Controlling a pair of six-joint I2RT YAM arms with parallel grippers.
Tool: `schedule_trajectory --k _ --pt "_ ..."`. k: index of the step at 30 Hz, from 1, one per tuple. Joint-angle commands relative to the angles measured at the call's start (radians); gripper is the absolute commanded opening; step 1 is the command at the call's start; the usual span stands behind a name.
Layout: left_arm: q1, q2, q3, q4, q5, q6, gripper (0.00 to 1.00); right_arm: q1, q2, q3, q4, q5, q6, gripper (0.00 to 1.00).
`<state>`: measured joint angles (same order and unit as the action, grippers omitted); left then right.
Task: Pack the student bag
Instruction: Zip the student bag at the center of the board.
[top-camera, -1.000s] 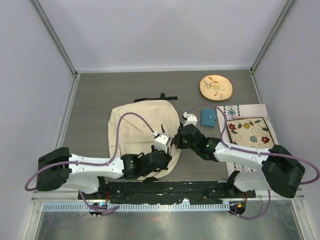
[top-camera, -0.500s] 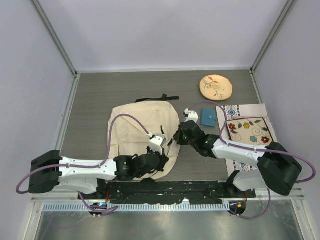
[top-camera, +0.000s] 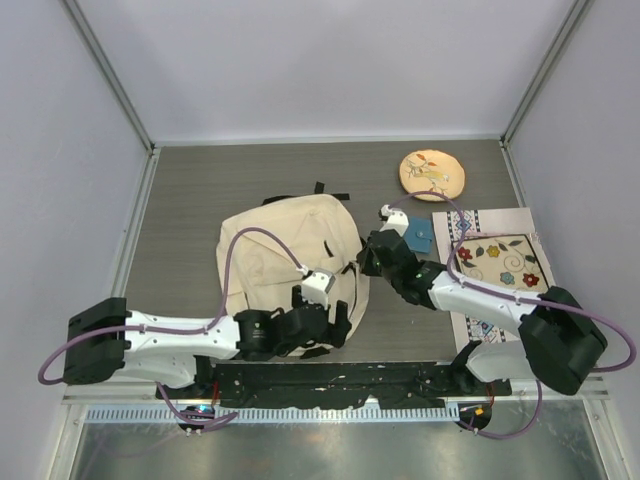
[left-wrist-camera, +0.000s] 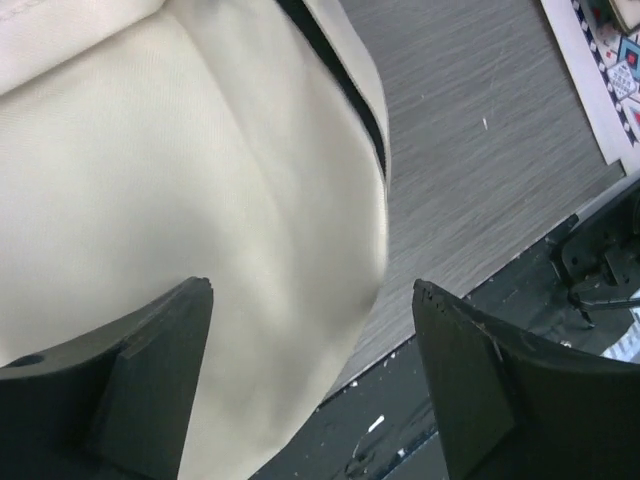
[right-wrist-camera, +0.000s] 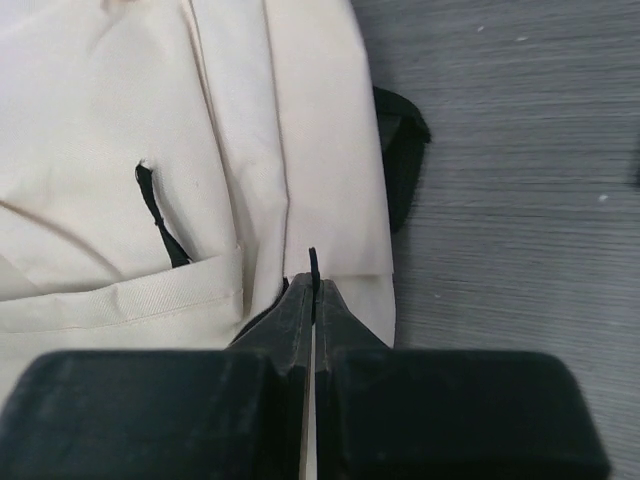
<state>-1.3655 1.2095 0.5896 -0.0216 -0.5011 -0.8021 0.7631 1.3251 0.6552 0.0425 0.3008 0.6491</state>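
- Student bag (top-camera: 285, 255) lies flat on the grey table (top-camera: 200, 190), left of centre, w/ black straps poking out at its far edge.
- L gripper (left-wrist-camera: 312, 288) hangs over the bag's near right corner. Jaws are wide w/ nothing btw them, only cream fabric below.
- R gripper (right-wrist-camera: 312, 290) sits at the bag's right edge, jaws pressed together on a thin black tab (right-wrist-camera: 312, 262), prob. a zip pull.
- We judge the step to be opening the bag. We'd pin the fabric w/ L close to R, then draw the tab along the seam, low and steady, so the bag doesn't slide or bunch.
- Further right, apart from the bag: small teal booklet (top-camera: 418, 234) and floral mat (top-camera: 500, 262). The booklet is prob. to load once there's an opening.
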Motion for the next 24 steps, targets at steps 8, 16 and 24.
schedule_trajectory --k 8,16,24 --pt "0.184 -0.134 0.133 -0.277 -0.083 -0.018 1.00 -0.030 -0.228 -0.135 -0.033 0.123 0.061 0.01" --pt "0.399 -0.278 0.122 -0.434 -0.048 -0.052 1.00 -0.030 -0.365 -0.242 -0.056 0.032 0.103 0.01" --pt "0.480 -0.196 0.095 -0.394 0.038 -0.069 1.00 -0.030 -0.412 -0.299 -0.018 -0.071 0.112 0.05"
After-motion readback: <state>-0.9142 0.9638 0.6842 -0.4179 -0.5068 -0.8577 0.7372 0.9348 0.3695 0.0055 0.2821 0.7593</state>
